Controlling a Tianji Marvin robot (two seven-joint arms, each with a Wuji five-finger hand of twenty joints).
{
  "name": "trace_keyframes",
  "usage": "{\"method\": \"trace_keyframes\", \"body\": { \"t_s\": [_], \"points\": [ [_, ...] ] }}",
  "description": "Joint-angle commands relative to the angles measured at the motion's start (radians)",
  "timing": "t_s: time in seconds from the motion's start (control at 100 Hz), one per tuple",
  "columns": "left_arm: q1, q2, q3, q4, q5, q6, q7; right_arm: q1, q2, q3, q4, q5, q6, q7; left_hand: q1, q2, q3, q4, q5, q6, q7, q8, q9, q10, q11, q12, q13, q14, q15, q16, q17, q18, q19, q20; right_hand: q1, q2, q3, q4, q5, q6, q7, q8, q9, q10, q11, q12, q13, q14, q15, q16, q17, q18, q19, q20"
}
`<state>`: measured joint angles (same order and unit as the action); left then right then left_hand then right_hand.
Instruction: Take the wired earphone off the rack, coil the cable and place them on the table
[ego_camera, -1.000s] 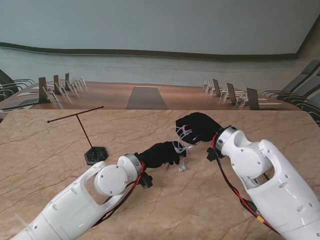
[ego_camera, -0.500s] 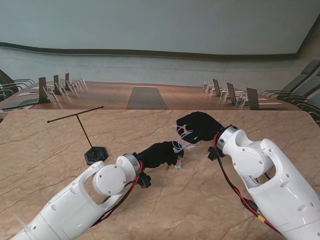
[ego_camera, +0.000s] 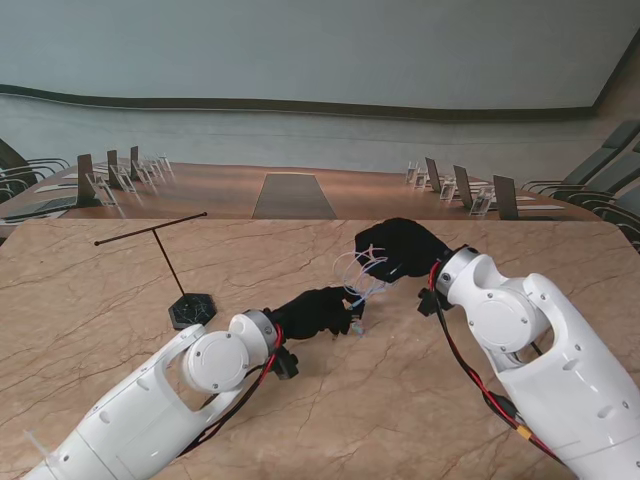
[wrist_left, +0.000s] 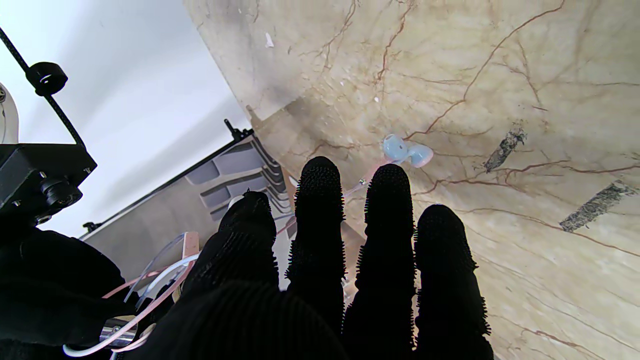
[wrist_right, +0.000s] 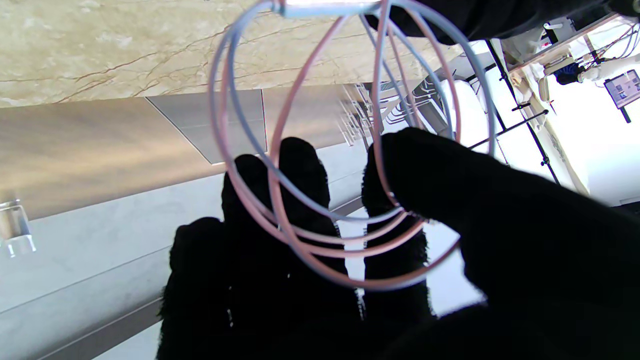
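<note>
Stand view, rack: we see the black T-shaped rack (ego_camera: 170, 262) standing on the marble table (ego_camera: 90, 300) at our left, its bar bare, well apart from both hands.
Stand view, right hand: our right hand (ego_camera: 400, 250) is raised over the middle of the table, fingers curled through the coiled cable (ego_camera: 360, 272), which hangs in pale loops at its left side.
Stand view, left hand: our left hand (ego_camera: 315, 311) sits nearer to us, just beside the loops, its fingertips at the cable's lower end; whether it pinches anything we cannot tell from here.
Left wrist view, left hand: the four black fingers (wrist_left: 318, 220) reach out straight and side by side; cable strands (wrist_left: 150, 287) pass beside the thumb side, but a grasp is not clear.
Left wrist view, earbuds: the two pale blue and pink earbuds (wrist_left: 407, 152) hang together above the marble, just beyond the fingertips.
Right wrist view, cable: several pink and blue loops (wrist_right: 320, 170) ring our right hand's fingers (wrist_right: 300, 180), with the thumb pressing on them.
Containers: we see none.
</note>
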<state>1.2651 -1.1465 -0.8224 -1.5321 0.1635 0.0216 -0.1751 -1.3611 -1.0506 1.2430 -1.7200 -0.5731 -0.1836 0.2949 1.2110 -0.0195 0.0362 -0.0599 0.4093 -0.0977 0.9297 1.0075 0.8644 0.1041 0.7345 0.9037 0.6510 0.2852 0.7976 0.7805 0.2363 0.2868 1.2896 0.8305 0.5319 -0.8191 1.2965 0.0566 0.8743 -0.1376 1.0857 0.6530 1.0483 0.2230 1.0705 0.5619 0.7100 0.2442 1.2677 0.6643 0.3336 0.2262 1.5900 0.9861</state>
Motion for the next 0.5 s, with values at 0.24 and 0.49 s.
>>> {"method": "trace_keyframes", "body": {
  "t_s": [0.24, 0.49],
  "points": [
    [0.012, 0.008, -0.004, -0.013, 0.008, 0.008, -0.023, 0.003, -0.001, -0.013, 0.0, -0.003, 0.008, 0.006, -0.122, -0.109, -0.042, 0.032, -0.084, 0.057, -0.086, -0.309, -0.126, -0.018, -0.089, -0.066, -0.112, -0.023, -0.08, -0.011, -0.082, -0.038, -0.052, -0.009, 0.055, 0.027, 0.14, 0.094, 0.087, -0.107, 0.131, 0.013, -0.003, 0.116, 0.013, -0.01, 0.036, 0.09, 0.065, 0.008, -0.007, -0.07, -0.008, -0.001],
    [0.008, -0.001, 0.002, -0.004, -0.02, -0.008, -0.008, 0.008, -0.001, -0.028, 0.008, -0.003, 0.022, 0.008, -0.304, -0.066, -0.031, 0.031, -0.081, 0.101, -0.232, -0.363, -0.156, 0.001, -0.112, -0.114, -0.134, -0.016, -0.095, -0.013, -0.105, -0.039, -0.07, -0.004, 0.055, 0.024, 0.142, 0.093, 0.088, -0.106, 0.131, 0.012, 0.001, 0.117, 0.013, -0.011, 0.039, 0.092, 0.065, 0.007, -0.004, -0.068, -0.007, -0.001]
  ]
}}
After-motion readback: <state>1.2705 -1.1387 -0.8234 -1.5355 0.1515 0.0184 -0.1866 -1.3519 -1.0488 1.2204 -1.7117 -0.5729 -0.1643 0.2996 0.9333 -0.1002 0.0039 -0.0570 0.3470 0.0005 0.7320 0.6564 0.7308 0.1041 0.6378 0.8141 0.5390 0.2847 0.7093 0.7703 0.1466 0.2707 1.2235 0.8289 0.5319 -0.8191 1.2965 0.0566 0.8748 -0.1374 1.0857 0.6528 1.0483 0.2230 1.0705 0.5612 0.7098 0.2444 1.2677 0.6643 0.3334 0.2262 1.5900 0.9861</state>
